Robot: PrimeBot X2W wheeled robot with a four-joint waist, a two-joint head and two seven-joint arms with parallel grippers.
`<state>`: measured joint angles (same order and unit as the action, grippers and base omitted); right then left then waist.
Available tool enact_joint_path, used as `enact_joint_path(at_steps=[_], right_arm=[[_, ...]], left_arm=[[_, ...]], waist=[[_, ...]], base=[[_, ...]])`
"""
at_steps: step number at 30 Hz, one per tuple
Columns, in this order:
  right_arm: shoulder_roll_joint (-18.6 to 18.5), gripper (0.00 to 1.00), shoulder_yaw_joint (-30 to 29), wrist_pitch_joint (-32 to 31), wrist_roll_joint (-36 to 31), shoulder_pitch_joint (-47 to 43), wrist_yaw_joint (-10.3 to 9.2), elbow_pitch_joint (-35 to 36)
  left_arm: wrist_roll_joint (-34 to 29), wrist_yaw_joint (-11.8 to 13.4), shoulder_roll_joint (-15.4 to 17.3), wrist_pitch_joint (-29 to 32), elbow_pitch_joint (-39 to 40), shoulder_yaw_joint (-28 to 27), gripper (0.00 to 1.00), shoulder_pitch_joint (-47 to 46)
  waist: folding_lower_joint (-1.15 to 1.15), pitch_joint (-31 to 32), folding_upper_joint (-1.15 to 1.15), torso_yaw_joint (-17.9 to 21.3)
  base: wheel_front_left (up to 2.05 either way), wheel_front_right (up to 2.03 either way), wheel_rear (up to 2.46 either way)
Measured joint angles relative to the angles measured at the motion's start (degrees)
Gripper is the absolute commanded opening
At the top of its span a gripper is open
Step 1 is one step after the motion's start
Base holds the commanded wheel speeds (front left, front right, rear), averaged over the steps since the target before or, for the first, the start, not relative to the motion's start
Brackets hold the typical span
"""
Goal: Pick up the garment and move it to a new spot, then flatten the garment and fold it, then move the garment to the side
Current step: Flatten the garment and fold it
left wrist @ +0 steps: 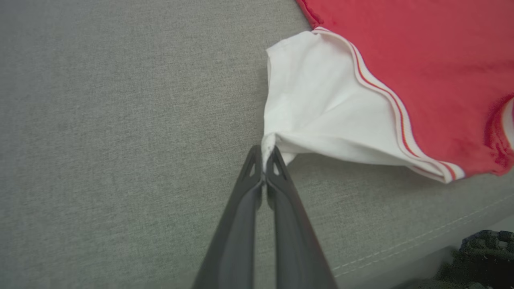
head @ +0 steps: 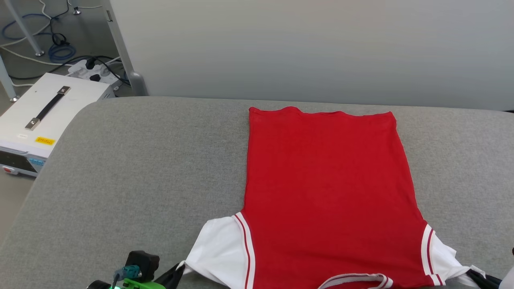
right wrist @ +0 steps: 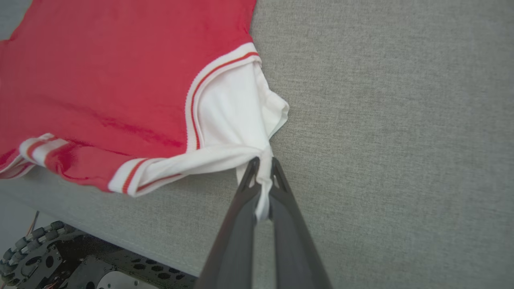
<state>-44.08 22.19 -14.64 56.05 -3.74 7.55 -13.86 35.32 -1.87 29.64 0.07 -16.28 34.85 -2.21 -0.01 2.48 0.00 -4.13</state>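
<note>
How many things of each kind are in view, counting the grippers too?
garment: 1
grippers: 2 (left gripper, right gripper, both shut on the garment)
table: 1
box: 1
power strip: 1
Total: 6

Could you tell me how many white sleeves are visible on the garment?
2 on the garment: the left sleeve at its near left corner, pinched by the left gripper; the right sleeve at its near right corner, pinched by the right gripper.
</note>
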Motion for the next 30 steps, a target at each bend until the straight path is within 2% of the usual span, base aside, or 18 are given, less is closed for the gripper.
enact_joint_path(at_steps=[1, 2, 3, 10, 17, 23, 30], right_arm=[[0.09, 0.00, -0.43, -0.62, 0.02, -0.03, 0.00, 0.24], [0.10, 0.59, -1.09, -1.30, 0.02, -0.05, 0.00, 0.38], [0.13, 1.00, -1.76, -2.07, 0.10, -0.06, 0.00, 0.37], [-1.00, 1.00, -7.60, -11.46, 1.01, 2.42, -0.02, 6.20], [-0.83, 1.00, -16.35, -24.48, -0.38, 11.69, -0.02, 12.57], [4.09, 1.00, -22.49, -37.84, -7.48, 23.71, -0.02, 12.14], [9.76, 1.00, -27.61, -49.97, -17.23, 39.29, -0.02, 6.73]], left_arm=[[0.00, 0.13, 0.02, 0.08, 0.59, -0.01, 0.00, -0.01], [0.03, 0.18, 0.03, 0.37, 1.15, 0.01, 0.00, -0.01], [0.08, 0.18, 0.03, 0.60, 1.67, 0.03, 0.00, -0.01], [0.43, 0.64, 0.05, 2.86, 6.09, 0.40, 0.00, -0.82], [0.83, 2.77, 1.12, 8.32, 16.02, -0.25, 0.00, -2.94], [2.01, 5.00, 3.14, 13.94, 27.32, -0.34, 0.00, -3.64], [1.38, 5.65, 3.59, 17.71, 36.26, 1.05, 0.00, -5.28]], waist=[[0.00, -0.19, 0.00, 0.02], [0.00, -0.41, 0.00, 0.04], [0.00, -0.62, 0.00, 0.05], [0.00, -3.16, 0.00, 0.16], [0.00, -7.37, 0.00, -0.50], [0.00, -12.84, 0.00, -2.03], [0.01, -20.16, 0.00, -4.77]], base=[[0.00, 0.00, 0.00], [0.00, 0.00, 0.00], [0.00, 0.00, 0.00], [0.00, 0.00, 0.00], [0.00, 0.00, 0.00], [0.00, 0.00, 0.00], [0.00, 0.00, 0.00]])
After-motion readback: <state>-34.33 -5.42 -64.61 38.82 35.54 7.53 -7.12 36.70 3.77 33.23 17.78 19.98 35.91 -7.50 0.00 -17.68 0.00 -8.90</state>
